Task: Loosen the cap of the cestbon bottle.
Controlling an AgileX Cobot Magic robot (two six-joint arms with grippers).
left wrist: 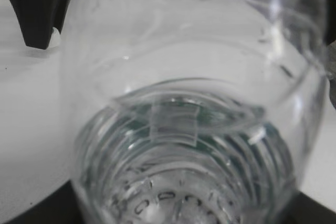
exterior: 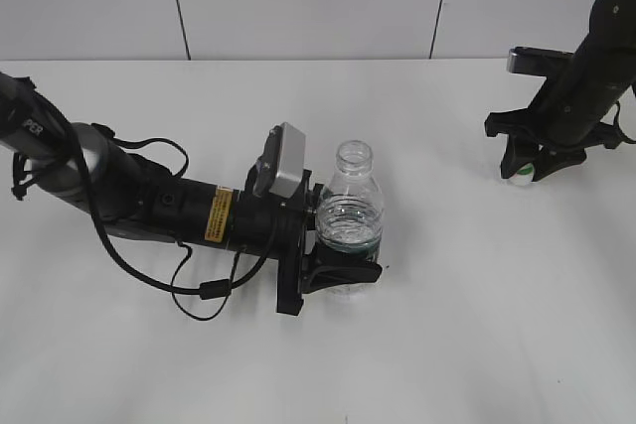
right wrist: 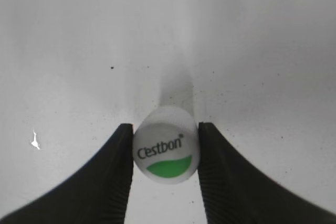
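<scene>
White table [exterior: 477,345] carries everything; the small clear plastic cestbon bottle [exterior: 350,213], ribbed at the shoulders and partly filled, stands upright just right of centre with its neck open and uncapped. The left hand [exterior: 343,270], black, is closed round the bottle's lower body about halfway open, gripping it. Well apart at the far right, the right hand [right wrist: 165,153] sits low at the table with its dark ribbed fingers [right wrist: 118,177] pinching the small round white plastic cap [right wrist: 166,151], green patch and "Cestbon" lettering facing the wrist camera.
</scene>
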